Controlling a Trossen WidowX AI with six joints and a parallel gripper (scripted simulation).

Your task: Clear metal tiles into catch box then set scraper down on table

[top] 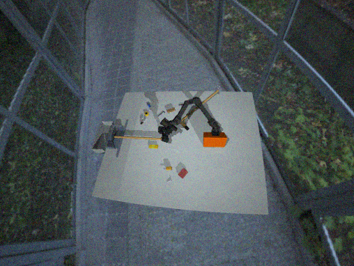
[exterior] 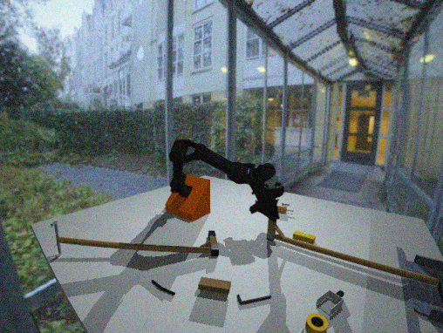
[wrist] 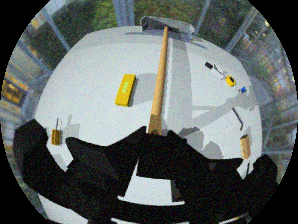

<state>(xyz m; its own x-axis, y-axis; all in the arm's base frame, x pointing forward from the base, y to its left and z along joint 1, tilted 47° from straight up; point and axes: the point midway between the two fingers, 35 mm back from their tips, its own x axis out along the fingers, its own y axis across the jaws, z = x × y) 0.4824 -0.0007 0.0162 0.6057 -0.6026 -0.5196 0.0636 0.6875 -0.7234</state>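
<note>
A long tool with a wooden handle [top: 137, 138] [exterior: 349, 258] [wrist: 160, 80], apparently the scraper, runs from my gripper [top: 165, 138] [exterior: 272, 217] [wrist: 157, 131] toward the far end of the table. My gripper is shut on its near end, above the table top. The tool's head reaches a grey structure [wrist: 182, 28] beyond the yellow block. In the top view a dark angular shape [top: 100, 142] stands there at the table's left edge. I cannot tell the steel plate from the catch box or make out any metal tiles.
A second wooden-handled tool [top: 209, 98] [exterior: 131, 247] lies near the orange base [top: 214, 140] [exterior: 192, 205]. A yellow block [top: 153, 146] [exterior: 303, 236] [wrist: 126, 90] lies beside the held handle. A brown block [top: 170, 110] [exterior: 214, 285], a yellow roll [exterior: 316, 322] [wrist: 230, 80] and a red block [top: 182, 173] lie around.
</note>
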